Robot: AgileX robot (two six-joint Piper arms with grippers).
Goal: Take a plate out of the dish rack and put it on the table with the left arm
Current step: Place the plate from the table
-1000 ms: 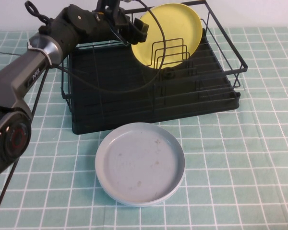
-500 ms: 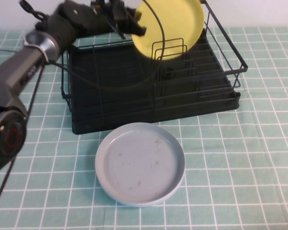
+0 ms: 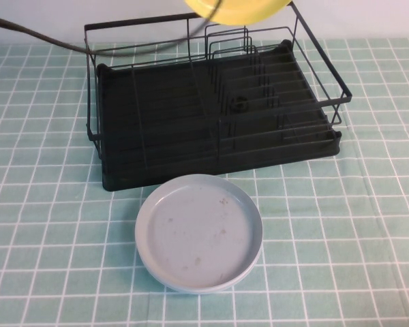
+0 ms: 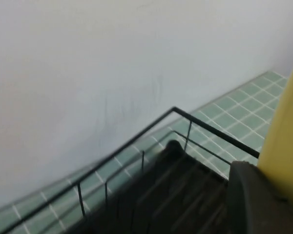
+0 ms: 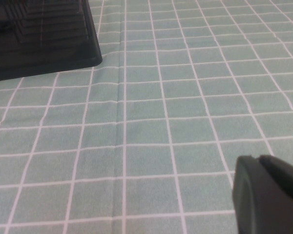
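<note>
The yellow plate (image 3: 238,8) hangs above the back rail of the black dish rack (image 3: 211,116), and only its lower edge shows at the top of the high view. In the left wrist view my left gripper (image 4: 272,187) is shut on the plate's rim (image 4: 285,141), with one dark finger (image 4: 256,200) against it and the rack (image 4: 176,195) below. The left arm itself is out of the high view. My right gripper (image 5: 268,195) is shut and empty, low over the mint-green table (image 5: 161,122).
A pale grey-blue plate (image 3: 199,231) lies on the table (image 3: 354,225) just in front of the rack. A black cable (image 3: 34,35) trails across the back left. The rack's corner (image 5: 39,39) shows in the right wrist view.
My left arm has risen with the yellow plate, lifting it out of the rack's dividers. The arm has left the high view, and only the plate's lower edge still shows.
</note>
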